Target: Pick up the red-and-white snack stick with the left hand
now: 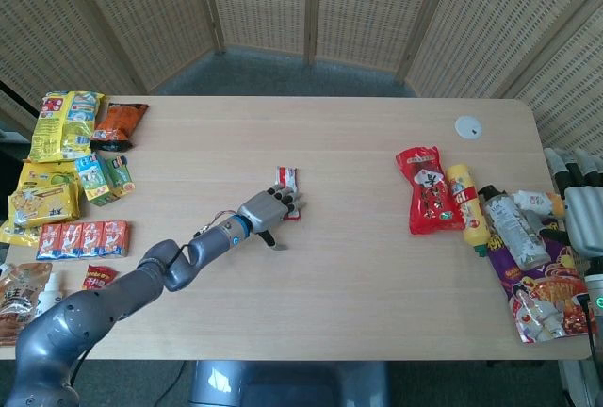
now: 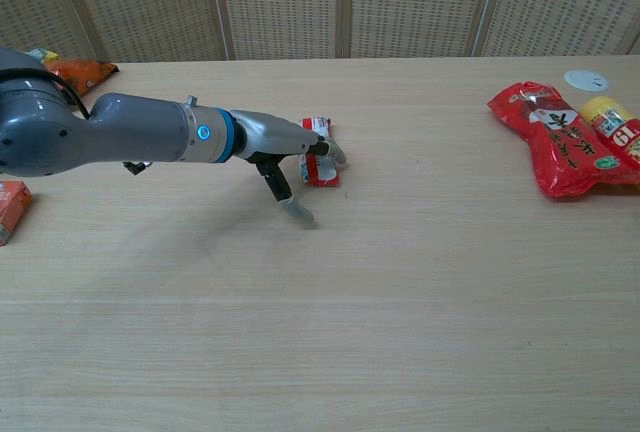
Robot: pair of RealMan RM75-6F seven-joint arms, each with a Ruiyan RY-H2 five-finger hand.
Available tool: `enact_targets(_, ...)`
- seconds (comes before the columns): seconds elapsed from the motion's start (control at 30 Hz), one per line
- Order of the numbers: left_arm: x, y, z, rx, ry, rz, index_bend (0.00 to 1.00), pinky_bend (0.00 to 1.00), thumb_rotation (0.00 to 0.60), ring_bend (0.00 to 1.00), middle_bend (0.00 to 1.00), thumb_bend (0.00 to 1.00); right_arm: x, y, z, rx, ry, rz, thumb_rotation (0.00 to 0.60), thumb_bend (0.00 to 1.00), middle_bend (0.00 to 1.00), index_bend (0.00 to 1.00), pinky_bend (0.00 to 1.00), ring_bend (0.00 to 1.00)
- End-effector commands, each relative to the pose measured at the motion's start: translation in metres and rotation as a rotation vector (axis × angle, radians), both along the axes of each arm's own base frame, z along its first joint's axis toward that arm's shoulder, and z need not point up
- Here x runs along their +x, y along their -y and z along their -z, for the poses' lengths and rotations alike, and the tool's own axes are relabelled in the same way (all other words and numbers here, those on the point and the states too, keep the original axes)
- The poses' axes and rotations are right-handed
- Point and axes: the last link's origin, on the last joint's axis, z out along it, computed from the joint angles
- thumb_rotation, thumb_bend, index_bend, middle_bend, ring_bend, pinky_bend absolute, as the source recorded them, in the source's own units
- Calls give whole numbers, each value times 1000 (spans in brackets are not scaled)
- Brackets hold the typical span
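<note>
Far left edge of the head view is a pile of crinkly snack packs: yellow bags (image 1: 62,122), an orange pouch (image 1: 119,122), a row of small red cartons (image 1: 83,237) lined up side by side. The table (image 1: 330,284) is pale wood-grain laminate with rounded corners, and behind it stands a woven wicker screen (image 1: 311,2). From the lower left the left arm (image 1: 104,299) reaches in, smooth grey shell with a blue ring at the wrist, and the left hand (image 1: 268,209) sits palm-down near the middle of the frame. Its fingers (image 2: 322,148) are laid over the lower end of the red-and-white snack stick (image 1: 287,181), a flat glossy little wrapper lying on the wood just left of centre. In the chest view the thumb (image 2: 290,204) juts down toward the tabletop, apart from the wrapper, so it's touching the stick but I can't tell if it actually has a grip. Moving right, there's a shiny red bag (image 1: 429,190) with a yellow tube (image 1: 468,202) pressed against its right side, and a small white round disc (image 1: 467,126) above them. Far right edge is a jumble of a clear bottle (image 1: 513,226) and a purple printed pouch (image 1: 542,296), with the right hand (image 1: 579,209) at the frame border — pale fingers pointing up, not touching anything as far as I can see.
</note>
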Motion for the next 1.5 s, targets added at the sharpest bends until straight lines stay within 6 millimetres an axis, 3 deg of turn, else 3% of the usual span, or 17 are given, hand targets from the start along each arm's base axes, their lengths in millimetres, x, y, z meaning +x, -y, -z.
enact_targets(0.03, -9, 14, -21, -44, 13, 5, 0, 0, 355, 0, 0, 218, 2, 0, 0, -2, 5, 0, 516, 326, 0, 0, 0, 0)
enact_targets(0.63, -39, 100, -116, -97, 24, -20, 0, 0, 357, 0, 0, 216, 17, -7, 0, -10, 21, -22, 512, 324, 0, 0, 0, 0)
enact_targets(0.8, -37, 95, -126, -27, 49, -18, 0, 0, 357, 0, 0, 216, 19, -10, 3, -1, 25, -25, 516, 324, 0, 0, 0, 0)
enact_targets(1.0, -27, 67, -109, 15, 46, -23, 0, 0, 358, 0, 0, 216, 17, -12, 6, 2, 27, -18, 516, 325, 0, 0, 0, 0)
enact_targets(1.23, -15, 37, -60, 26, 19, -27, 0, 0, 355, 0, 0, 216, 9, -12, 5, -2, 36, -1, 514, 324, 0, 0, 0, 0)
enact_targets(1.5, 9, 22, -9, 42, 45, 1, 0, 0, 354, 0, 0, 215, -3, -15, 1, -16, 35, 31, 513, 324, 0, 0, 0, 0)
